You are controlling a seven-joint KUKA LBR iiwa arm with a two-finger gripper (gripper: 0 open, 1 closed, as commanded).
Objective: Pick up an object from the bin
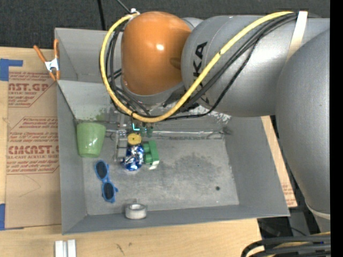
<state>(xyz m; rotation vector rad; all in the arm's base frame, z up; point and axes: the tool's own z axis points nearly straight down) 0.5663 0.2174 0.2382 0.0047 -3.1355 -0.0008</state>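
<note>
The grey metal bin (203, 171) holds a few loose things, well spread out.

1. Far left: a pale green cup (90, 138) sits against the bin's left wall.
2. Below and just right of the cup: a pair of blue toy sunglasses (106, 182) lies flat on the floor, apart from everything else.
3. Left of centre: the hand (129, 146) hangs low under the arm's orange cover (153, 50), ringed by cables. It stands directly over, or against, a small shiny blue-and-white object (133, 159). Whether the hand is spread, pressed together or pinching anything cannot be told from here, since the cover and cables hide most of it.
4. Near the front wall: a small grey round cap (135, 211) sits alone.
5. Touching the right side of the blue-and-white object: a green block-like piece (152, 153).
6. Right of that, the floor is bare and the grey arm (257, 63) crosses above it.

Step in hand, as judged: the descent onto the blue-and-white object, with no grasp confirmed.

The next move calls for:
- closing on the blue-and-white object alone;
- keeping clear of the green piece pressed against it, which could be dragged along or wedge the grip;
- a straight lift only once the hold is sure.
</note>
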